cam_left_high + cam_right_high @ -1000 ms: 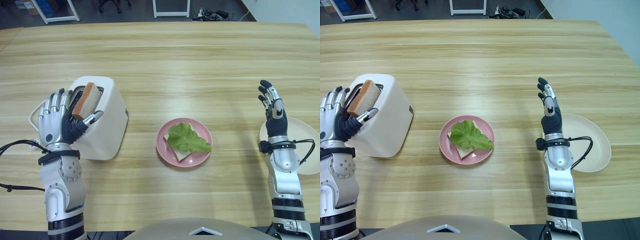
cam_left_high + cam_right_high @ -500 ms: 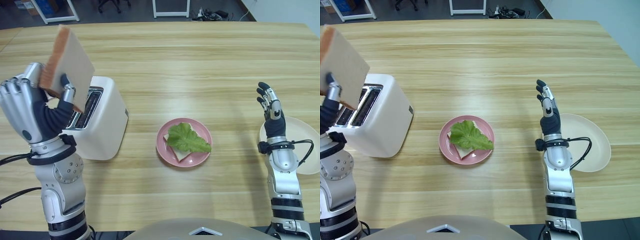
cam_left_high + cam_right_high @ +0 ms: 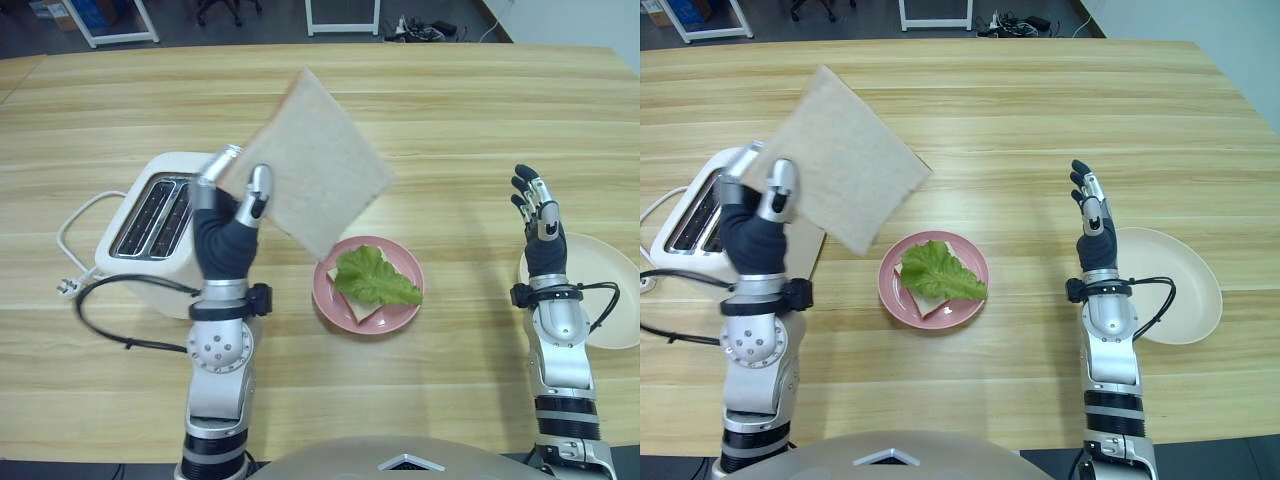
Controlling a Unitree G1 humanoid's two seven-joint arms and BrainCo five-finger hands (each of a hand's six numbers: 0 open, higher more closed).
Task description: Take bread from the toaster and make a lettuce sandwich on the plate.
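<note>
the left hand (image 3: 228, 238) is raised with its fingers pinching the lower left edge of a bread slice (image 3: 320, 165), which tilts up and off to the hand's right, in the air. the toaster (image 3: 150, 205) stands just to the hand's left, and the pink plate (image 3: 322, 290) lies low on its right, carrying a lettuce leaf (image 3: 375, 278) on a second slice (image 3: 356, 312). the right hand (image 3: 540, 225) stands upright, fingers spread and holding nothing, with a cream plate (image 3: 600, 260) just beside it on its right.

Bright, even overhead light.
Pale sheen on worktop (image 3: 470, 110) toward 12 o'clock; faint soft shadow hugs plate (image 3: 321, 292) rim; floor (image 3: 260, 20) past far edge dim.
</note>
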